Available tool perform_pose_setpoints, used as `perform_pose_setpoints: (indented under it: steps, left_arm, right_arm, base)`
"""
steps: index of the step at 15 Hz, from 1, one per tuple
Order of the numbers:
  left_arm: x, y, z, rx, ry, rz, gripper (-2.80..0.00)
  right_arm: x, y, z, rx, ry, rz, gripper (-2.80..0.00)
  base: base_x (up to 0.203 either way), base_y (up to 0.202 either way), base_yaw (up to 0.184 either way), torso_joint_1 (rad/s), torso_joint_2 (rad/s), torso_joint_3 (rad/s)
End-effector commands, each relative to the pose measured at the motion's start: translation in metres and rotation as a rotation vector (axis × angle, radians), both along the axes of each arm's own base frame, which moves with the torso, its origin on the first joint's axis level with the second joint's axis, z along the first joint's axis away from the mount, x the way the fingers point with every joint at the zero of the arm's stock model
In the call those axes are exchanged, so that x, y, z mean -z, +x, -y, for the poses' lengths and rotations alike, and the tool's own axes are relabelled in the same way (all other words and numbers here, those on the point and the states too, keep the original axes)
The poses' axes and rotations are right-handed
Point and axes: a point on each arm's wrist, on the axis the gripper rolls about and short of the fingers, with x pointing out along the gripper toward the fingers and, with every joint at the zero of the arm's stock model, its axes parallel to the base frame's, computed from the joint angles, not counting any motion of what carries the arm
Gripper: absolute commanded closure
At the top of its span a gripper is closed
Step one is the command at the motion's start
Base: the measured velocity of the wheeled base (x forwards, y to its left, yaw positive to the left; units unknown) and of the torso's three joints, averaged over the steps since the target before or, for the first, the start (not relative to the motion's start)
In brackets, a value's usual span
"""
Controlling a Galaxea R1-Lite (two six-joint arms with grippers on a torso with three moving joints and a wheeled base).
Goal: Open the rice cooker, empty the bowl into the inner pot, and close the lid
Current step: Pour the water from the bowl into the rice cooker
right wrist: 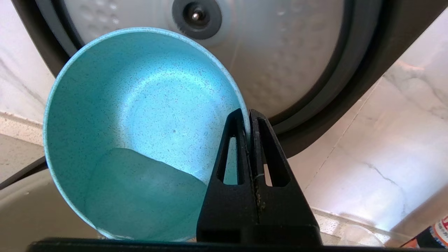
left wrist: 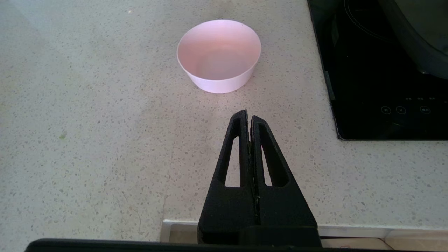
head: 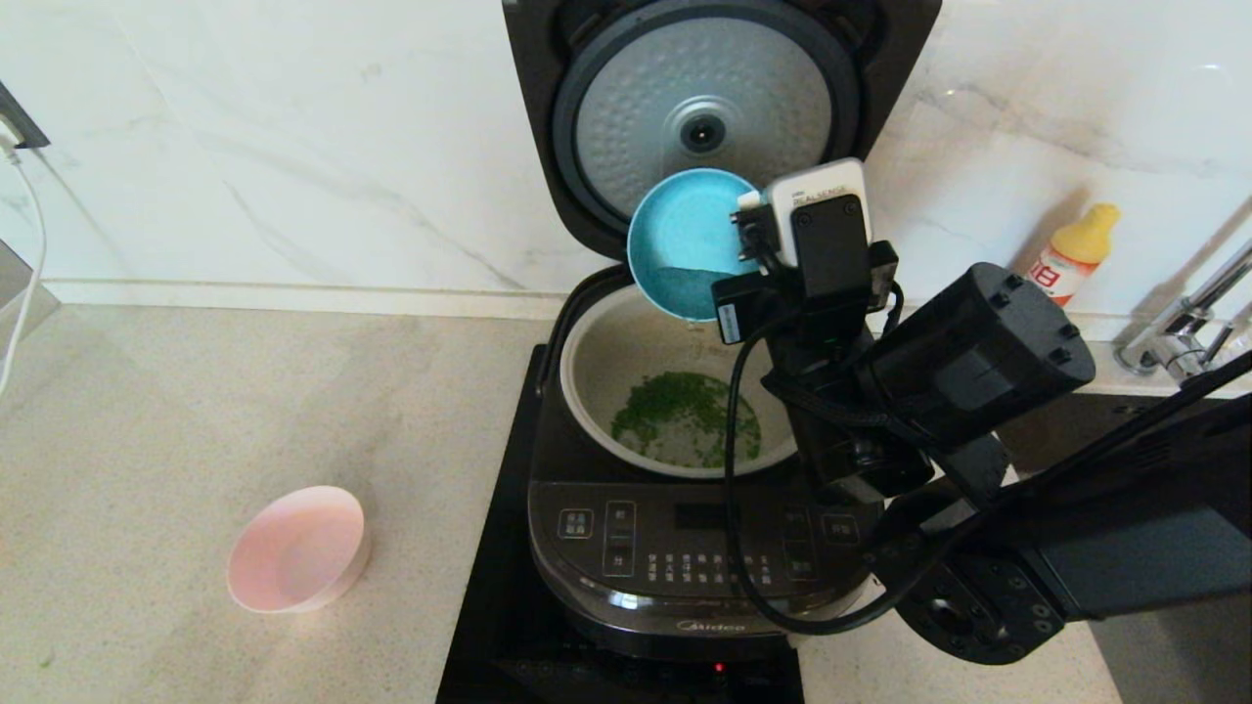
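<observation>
While the counter point(head: 196, 411) of pale speckled stone fills the left and lower part of the head view, the rice cooker point(head: 685, 577) stands at centre on a black induction hob point(head: 499, 626), its control panel facing the bottom edge. Its lid point(head: 704, 108) stands swung up at the top centre against the marble wall, showing a dimpled silver disc inside a grey ring. Below it the inner pot point(head: 626, 352) sits in the cooker body, its pale interior open, with a scatter of green bits point(head: 685, 416) lying on its bottom.

At right of centre the right arm reaches in from the lower right. The right gripper point(right wrist: 249, 113) is clamped tight on the rim of a blue bowl point(head: 685, 235), one finger inside the wall and one outside, as the right wrist view shows. This bowl hangs tipped on its side above the far edge of the pot, in front of the lid's underside, its mouth turned toward the camera and some clear liquid lying against its lower side.

A pink bowl point(head: 295, 548) stands upright at lower left on the counter, well apart from the cooker. In the left wrist view the left gripper point(left wrist: 249, 117) hangs above the counter near that bowl, fingers pressed together, holding nothing.

A yellow-capped bottle point(head: 1071, 252) stands at the right against the wall.
</observation>
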Motion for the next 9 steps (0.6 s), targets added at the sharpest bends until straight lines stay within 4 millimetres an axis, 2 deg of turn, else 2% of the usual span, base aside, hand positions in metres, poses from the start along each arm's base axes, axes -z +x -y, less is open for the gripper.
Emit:
perform_pose_setpoints:
  steps: [1, 9]
  left_arm:
    - [0.000, 0.000, 0.000, 0.000, 0.000, 0.001, 0.00]
    - [0.000, 0.000, 0.000, 0.000, 0.000, 0.000, 0.00]
  right_arm:
    - [0.003, 0.002, -0.002, 0.000, -0.007, -0.001, 0.00]
    - [0.026, 0.018, -0.005, 0.011, -0.058, -0.036, 0.00]
  base:
    - [0.000, 0.000, 0.000, 0.000, 0.00, 0.000]
    - [0.000, 0.000, 0.000, 0.000, 0.00, 0.000]
